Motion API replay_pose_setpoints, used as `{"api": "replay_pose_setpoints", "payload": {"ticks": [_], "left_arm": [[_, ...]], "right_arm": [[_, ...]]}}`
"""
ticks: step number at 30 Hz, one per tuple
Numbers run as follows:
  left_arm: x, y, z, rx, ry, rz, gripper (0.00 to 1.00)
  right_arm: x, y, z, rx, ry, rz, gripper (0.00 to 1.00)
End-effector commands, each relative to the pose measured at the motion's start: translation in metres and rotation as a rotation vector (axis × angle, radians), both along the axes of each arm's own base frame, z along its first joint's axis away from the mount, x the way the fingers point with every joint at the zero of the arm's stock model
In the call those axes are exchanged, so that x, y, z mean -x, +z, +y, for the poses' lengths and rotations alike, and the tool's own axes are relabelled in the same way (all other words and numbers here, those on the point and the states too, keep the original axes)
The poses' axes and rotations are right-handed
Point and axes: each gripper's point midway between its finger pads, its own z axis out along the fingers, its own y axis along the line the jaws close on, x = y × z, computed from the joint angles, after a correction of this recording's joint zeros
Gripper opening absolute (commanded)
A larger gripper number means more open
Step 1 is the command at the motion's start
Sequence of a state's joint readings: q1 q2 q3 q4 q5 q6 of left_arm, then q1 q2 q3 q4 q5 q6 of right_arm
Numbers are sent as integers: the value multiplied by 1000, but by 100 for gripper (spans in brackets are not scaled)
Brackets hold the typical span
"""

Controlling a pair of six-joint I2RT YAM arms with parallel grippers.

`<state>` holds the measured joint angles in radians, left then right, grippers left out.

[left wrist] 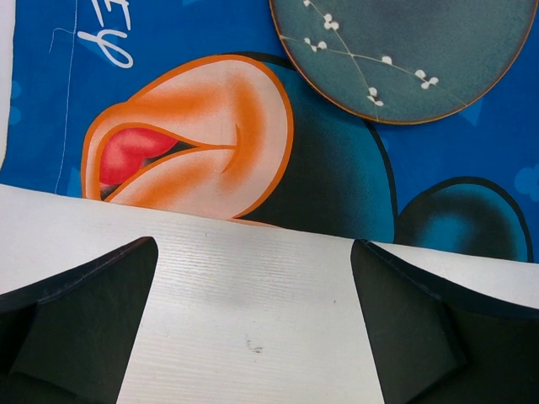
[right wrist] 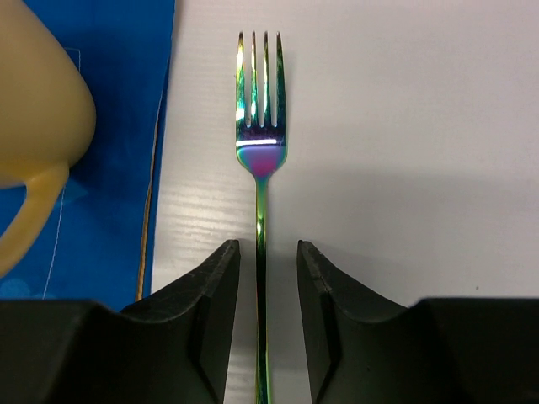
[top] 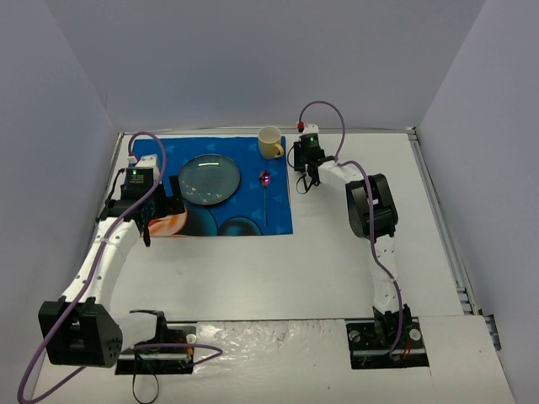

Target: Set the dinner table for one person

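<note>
Left gripper [left wrist: 253,252]: we see its jaws spread wide and holding nothing, over the white table [top: 253,269] at the lower left edge of the mat.
Mat [top: 280,189]: blue printed cloth, upper centre of the top view, lying flat on the table.
Plate [top: 209,179]: dark green and round, in the middle of the mat.
Mug [top: 270,142]: yellow, at the mat's upper right corner; it fills the upper left of the right wrist view.
Fork [right wrist: 259,151]: iridescent, flat on the bare table just right of the mat's edge.
Right gripper [right wrist: 269,246]: jaws apart, one on each side of the fork's handle with a narrow gap on both sides; nothing clamped yet.
Key relation: the fork's long axis runs straight up the right wrist view, tines toward the top and handle between the jaws, so we judge a squeeze would catch the handle across its width.
Nearer arm: the right; the left is well apart, across the mat.
</note>
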<state>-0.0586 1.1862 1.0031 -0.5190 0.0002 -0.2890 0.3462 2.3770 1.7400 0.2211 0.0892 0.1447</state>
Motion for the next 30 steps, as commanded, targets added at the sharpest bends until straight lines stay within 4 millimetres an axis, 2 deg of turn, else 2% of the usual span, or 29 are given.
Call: {"api": "replay_pose_setpoints", "payload": {"ticks": [1,4,6,8,9,13,15,17,24,28,30], "left_arm": [[-12,21,1,0,6,-74,97],[-12,21,1,-1,6,-74,97],[-12,20,1,-1,7,-70,97],[-12,20,1,0,6,-70,97],[-12,20,1,1,6,-70,97],[-12,21,1,4,4,-74,97],[-13,20,0,6,4,-73,97],[-13,19,0,9,7,-72,97],[-14,18,-7,36,-11,-68,97],[-14,17,-10,46,-17,-66,97],[-13,16,-11,51,-16,-61,97]], "right_arm": [[-5,-15,-4,29,4,32,28],[-7,-17,-5,35,2,43,22],[-7,-17,-6,36,-2,43,15],[-4,-17,-9,43,-10,47,2],[-2,-17,-11,50,-13,49,1],[16,-17,-23,74,-36,65,0],[23,0,-28,66,-53,35,0],[35,6,-32,53,-64,20,0],[96,17,-46,33,-93,30,0],[123,29,-44,7,-104,11,0],[132,45,-35,-5,-90,-17,0]]}}
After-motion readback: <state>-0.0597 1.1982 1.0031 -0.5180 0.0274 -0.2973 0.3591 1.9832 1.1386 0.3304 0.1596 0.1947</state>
